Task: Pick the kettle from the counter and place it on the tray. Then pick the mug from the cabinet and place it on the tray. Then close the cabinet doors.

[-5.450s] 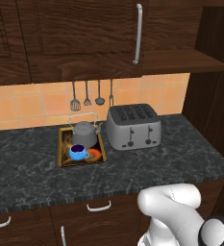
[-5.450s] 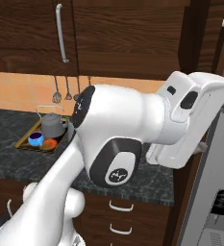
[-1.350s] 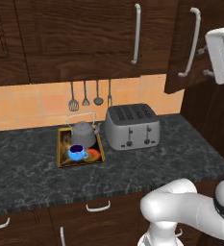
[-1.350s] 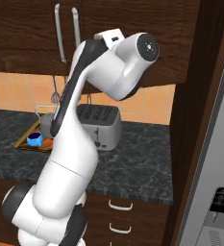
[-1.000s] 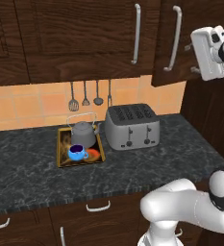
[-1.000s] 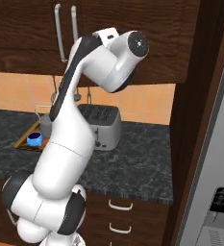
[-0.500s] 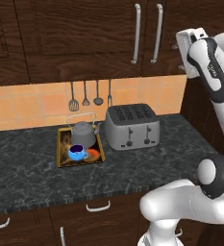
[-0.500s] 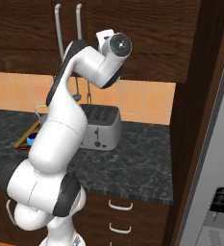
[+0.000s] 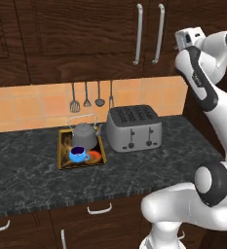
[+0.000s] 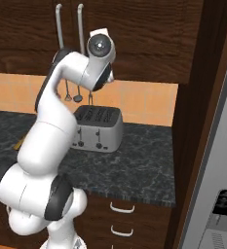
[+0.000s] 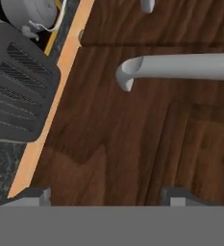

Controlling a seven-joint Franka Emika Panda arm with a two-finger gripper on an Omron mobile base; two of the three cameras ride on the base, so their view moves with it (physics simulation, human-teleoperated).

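Note:
The grey kettle [image 9: 84, 136] and the small blue mug [image 9: 77, 154] both stand on the gold-rimmed tray [image 9: 61, 156], on the dark marbled counter [image 9: 27, 180]. Both cabinet doors [image 9: 105, 34] are flush and shut, their silver bar handles [image 9: 139, 34] side by side. My gripper [image 9: 181, 43] is high up against the right door's face, to the right of its handle [image 9: 160, 33]. In the hand view the gripper [image 11: 106, 197] is open, with its fingertips [image 11: 36, 196] wide apart on the wood, nothing between them. The door handle [image 11: 180, 67] crosses above, and the kettle [image 11: 27, 9] shows in the corner.
A boxy silver toaster [image 9: 134, 128] stands right of the tray. Utensils [image 9: 87, 95] hang on the orange tile wall. A tall wood panel [image 10: 202, 121] and a fridge [image 10: 222, 185] close off the right side. Drawers with curved pulls [image 9: 99, 210] sit below the counter.
The right cabinet door has swung from open to shut, my hand moving left with it up to the cabinet front. Kettle, mug and tray have not moved.

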